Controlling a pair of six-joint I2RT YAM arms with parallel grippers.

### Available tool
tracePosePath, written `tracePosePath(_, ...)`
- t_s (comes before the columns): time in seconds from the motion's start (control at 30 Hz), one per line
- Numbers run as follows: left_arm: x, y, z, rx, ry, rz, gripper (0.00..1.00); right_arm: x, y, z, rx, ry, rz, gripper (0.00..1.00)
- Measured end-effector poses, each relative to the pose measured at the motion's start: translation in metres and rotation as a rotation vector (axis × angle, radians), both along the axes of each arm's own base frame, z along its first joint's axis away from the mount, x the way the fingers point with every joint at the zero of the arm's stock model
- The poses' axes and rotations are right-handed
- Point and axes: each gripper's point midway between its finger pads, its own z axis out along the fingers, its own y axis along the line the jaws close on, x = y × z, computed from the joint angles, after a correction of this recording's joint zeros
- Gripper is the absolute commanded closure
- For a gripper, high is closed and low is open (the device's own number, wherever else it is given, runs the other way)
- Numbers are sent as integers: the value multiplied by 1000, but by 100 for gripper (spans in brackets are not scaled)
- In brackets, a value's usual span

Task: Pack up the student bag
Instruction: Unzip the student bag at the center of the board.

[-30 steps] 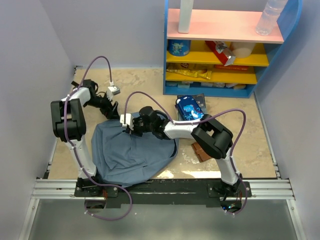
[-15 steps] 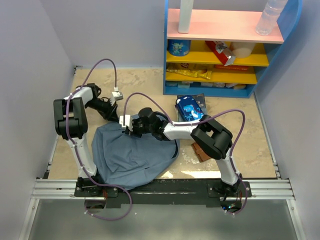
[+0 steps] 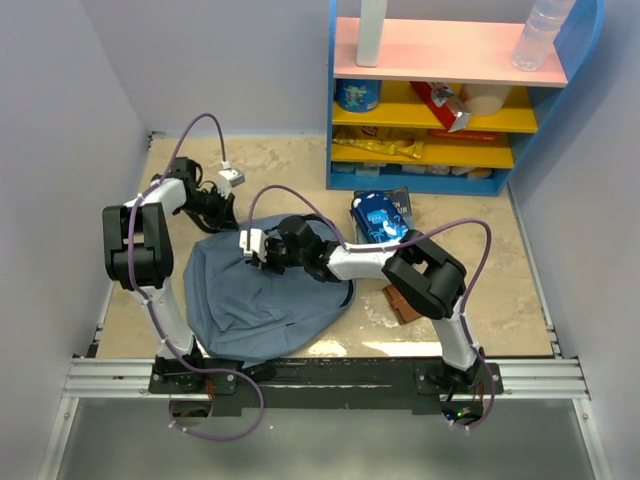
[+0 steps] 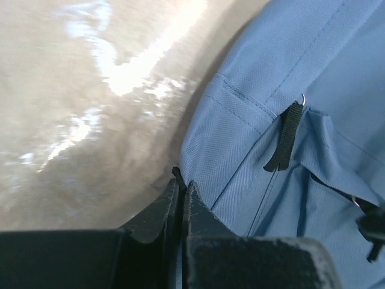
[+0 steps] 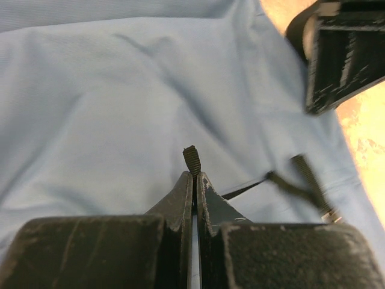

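Observation:
The slate-blue student bag (image 3: 262,300) lies flat on the table in front of both arm bases. My left gripper (image 3: 224,214) is at its far left edge. In the left wrist view that gripper (image 4: 182,182) is shut on the bag's (image 4: 313,54) fabric edge, with a black bit poking out at the tips. My right gripper (image 3: 256,246) is over the bag's top, its jaws (image 5: 195,175) shut on a short black pull tab (image 5: 190,158) of the bag (image 5: 114,90). A black strap loop (image 4: 286,137) with a ring hangs on the bag's side.
A blue shelf unit (image 3: 452,100) with a pink top holds snacks, a cup and a bottle at the back right. A blue packet on a dark book (image 3: 380,214) lies before it. A brown object (image 3: 402,302) sits by the right arm. Walls close both sides.
My left gripper has gone from open to shut on the bag's far edge. The bag's top has shifted toward the back. The right gripper stays shut and has not moved.

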Motion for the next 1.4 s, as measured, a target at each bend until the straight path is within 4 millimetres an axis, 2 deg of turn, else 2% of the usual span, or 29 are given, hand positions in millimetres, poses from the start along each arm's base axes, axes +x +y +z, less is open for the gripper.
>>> tracePosePath(0.2,33,15,2,32,-44,172,100,-9,-5,-3,-12,7,3,100)
tracePosePath(0.33,47,30,4,49,-71,256,100,-21,-6,-7,-25,15,7,100)
tracePosePath(0.53,54,41,1,86,-92,308,100,-49,-12,-8,-31,40,21,100)
tracePosePath(0.77,57,47,-1,122,-98,331,100,-75,-20,11,18,46,0,100)
tracePosePath(0.8,56,47,-1,123,-97,331,100,-78,-20,10,20,53,-7,91)
tracePosePath(0.87,56,47,-1,123,-94,332,98,-80,-20,8,20,72,-19,79)
tracePosePath(0.9,56,47,-1,123,-94,330,92,-81,-21,8,20,82,-24,65)
tracePosePath(0.93,56,46,-1,123,-97,330,88,-82,-21,7,19,96,-27,59)
tracePosePath(0.97,57,47,1,125,-101,329,77,-84,-21,6,17,112,-32,47)
tracePosePath(1.0,57,47,3,129,-108,328,73,-87,-21,4,11,126,-34,44)
tracePosePath(1.07,59,49,10,139,-136,318,62,-92,-20,2,-1,147,-39,41)
tracePosePath(1.13,60,51,21,144,-167,311,57,-93,-19,3,-7,156,-52,40)
tracePosePath(1.27,56,57,50,136,-221,299,55,-85,-14,13,3,158,-92,41)
tracePosePath(1.4,47,64,70,128,-252,286,54,-61,-9,35,48,146,-162,43)
